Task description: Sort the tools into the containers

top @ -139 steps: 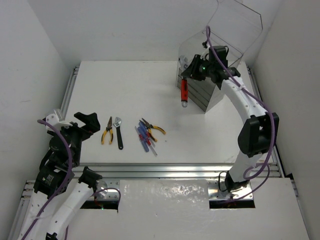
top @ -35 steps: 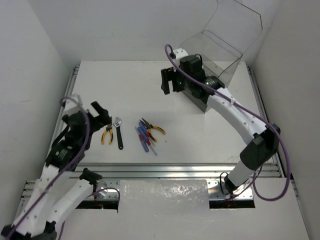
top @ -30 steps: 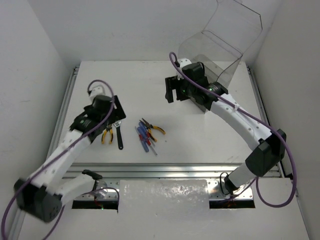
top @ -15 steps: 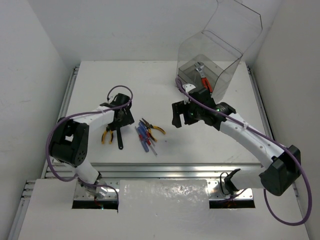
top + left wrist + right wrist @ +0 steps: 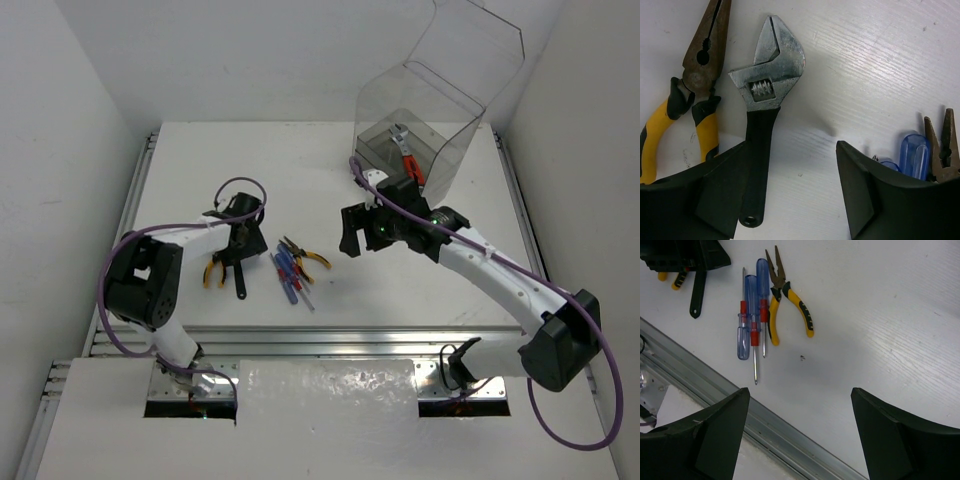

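My left gripper [image 5: 238, 252] is low over the black-handled adjustable wrench [image 5: 771, 60]. Its jaws stand open astride the handle, which lies against the left finger [image 5: 715, 195] with a wide gap to the right one. Yellow-handled pliers [image 5: 695, 65] lie just left of the wrench. Blue and red screwdrivers [image 5: 751, 315] and a second pair of yellow pliers [image 5: 787, 300] lie further right. My right gripper [image 5: 352, 232] hangs open and empty above bare table, right of these. The red-handled wrench [image 5: 408, 160] rests on the grey trays [image 5: 378, 140] inside the transparent box [image 5: 440, 95].
The box's curved cover [image 5: 480, 40] stands raised at the back right. An aluminium rail [image 5: 790, 440] runs along the table's near edge, just below the screwdriver tips. White walls close in on both sides.
My left arm swung right and down over the black wrench, and its jaws narrowed. My right arm left the red wrench in the box and came down toward mid-table.
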You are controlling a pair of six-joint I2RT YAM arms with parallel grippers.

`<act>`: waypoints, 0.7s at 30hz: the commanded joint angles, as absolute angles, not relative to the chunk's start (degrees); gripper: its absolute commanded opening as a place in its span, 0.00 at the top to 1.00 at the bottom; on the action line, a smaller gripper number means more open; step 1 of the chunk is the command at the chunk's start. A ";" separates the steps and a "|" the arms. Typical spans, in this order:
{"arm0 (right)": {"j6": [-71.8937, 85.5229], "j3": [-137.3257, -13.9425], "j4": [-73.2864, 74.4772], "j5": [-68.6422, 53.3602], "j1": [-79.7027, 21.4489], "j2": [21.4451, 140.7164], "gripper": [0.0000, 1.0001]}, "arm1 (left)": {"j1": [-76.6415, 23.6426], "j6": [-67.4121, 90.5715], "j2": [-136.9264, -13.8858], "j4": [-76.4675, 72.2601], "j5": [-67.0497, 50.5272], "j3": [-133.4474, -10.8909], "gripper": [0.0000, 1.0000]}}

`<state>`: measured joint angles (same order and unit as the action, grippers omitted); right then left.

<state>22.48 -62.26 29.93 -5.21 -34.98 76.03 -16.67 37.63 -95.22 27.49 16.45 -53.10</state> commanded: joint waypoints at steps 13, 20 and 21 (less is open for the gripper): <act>23.73 -62.75 26.19 -7.65 -36.65 79.71 0.19 | -15.73 37.71 -88.07 30.15 20.39 -51.42 0.26; 23.20 -63.19 26.81 -7.29 -37.44 80.42 0.19 | -15.82 37.44 -89.20 28.83 20.39 -50.63 0.26; 23.29 -63.02 26.72 -7.21 -37.62 80.42 0.19 | -15.73 37.53 -90.51 28.65 20.13 -50.63 0.27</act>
<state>23.16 -62.26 28.56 -6.85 -36.95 80.47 -16.38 37.67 -89.93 29.82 19.38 -50.89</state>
